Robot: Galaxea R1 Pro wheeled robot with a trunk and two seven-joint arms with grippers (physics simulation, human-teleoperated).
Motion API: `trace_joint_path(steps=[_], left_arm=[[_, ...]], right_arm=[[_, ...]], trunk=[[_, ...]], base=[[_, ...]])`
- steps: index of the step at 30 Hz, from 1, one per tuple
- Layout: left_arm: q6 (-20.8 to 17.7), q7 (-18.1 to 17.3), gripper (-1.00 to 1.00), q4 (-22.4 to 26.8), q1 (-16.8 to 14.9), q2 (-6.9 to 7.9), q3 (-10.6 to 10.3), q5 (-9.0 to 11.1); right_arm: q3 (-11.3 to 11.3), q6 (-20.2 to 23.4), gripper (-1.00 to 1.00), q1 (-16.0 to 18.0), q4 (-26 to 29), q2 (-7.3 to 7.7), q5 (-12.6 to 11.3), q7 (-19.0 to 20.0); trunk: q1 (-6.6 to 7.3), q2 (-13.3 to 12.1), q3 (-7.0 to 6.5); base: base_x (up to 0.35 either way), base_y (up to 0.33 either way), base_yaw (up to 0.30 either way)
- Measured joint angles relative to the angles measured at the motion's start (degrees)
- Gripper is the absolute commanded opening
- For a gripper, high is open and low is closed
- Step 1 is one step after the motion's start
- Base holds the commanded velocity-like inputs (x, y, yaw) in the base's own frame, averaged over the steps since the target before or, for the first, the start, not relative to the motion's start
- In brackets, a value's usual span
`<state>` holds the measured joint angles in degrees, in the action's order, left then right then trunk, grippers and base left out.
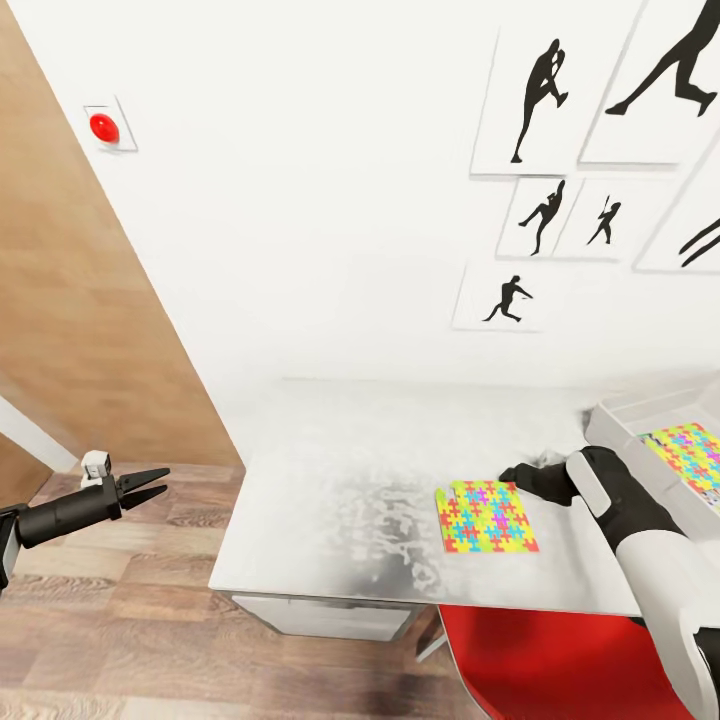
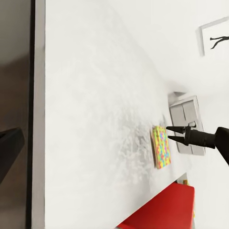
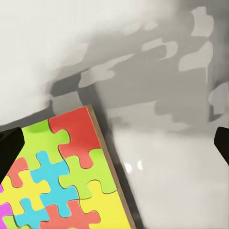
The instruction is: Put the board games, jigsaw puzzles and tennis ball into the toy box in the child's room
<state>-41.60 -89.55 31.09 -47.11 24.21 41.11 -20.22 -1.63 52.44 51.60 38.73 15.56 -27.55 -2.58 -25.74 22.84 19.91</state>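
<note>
Head view gave us the whole scene: the table (image 1: pixel 380 470) stood against a white wall hung with black silhouette prints (image 1: pixel 545 95), a jigsaw puzzle (image 1: pixel 487 516) lay flat on its top near the front edge, and the toy box (image 1: pixel 625 418) sat at the table's right end with a second jigsaw puzzle (image 1: pixel 690 455) already inside it. A red chair (image 1: pixel 550 660) stood below the table's front edge, and a red round button (image 1: pixel 104 127) was mounted high on the wall.

Our left gripper (image 1: pixel 150 487) hung over the wood floor, well apart from the table, its jaws wide open and holding nothing. Our right gripper (image 1: pixel 515 474) hovered just beside the far right corner of the loose puzzle; in this view we could not tell how its jaws stood.

From the left wrist view we saw what the head view hid: the right gripper (image 2: pixel 171 133) from the side, two thin fingers spread apart, just over the puzzle's (image 2: pixel 161 146) edge, with the toy box (image 2: pixel 187 125) behind it.

Right wrist view showed the puzzle's (image 3: pixel 62 176) corner lying between the two dark fingertips (image 3: pixel 9 150), nearer one of them, jaws wide and touching nothing.

We could read no writing or labels anywhere.
</note>
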Motion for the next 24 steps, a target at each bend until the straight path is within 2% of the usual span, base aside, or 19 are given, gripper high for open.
trace_joint_path(steps=[5, 8, 24], left_arm=[[0.0, 0.0, 1.0, 0.0, 0.0, 0.0, 0.0, 0.0], [0.0, 0.0, 1.0, 0.0, 0.0, 0.0, 0.0, 0.0], [0.0, 0.0, 1.0, 0.0, 0.0, 0.0, 0.0, 0.0]], right_arm=[[0.0, 0.0, 1.0, 0.0, 0.1, -0.03, 0.3, 0.0], [0.1, 0.1, 1.0, 0.0, 0.4, -0.03, 1.4, -0.1], [0.1, 0.1, 1.0, 0.0, 0.4, -0.06, 1.1, -0.1]], trunk=[[0.0, 0.0, 0.0], [0.0, 0.0, 0.0], [0.0, 0.0, 0.0]], base=[[0.0, 0.015, 0.0], [0.0, 0.159, 0.0], [0.0, 0.093, 0.0]])
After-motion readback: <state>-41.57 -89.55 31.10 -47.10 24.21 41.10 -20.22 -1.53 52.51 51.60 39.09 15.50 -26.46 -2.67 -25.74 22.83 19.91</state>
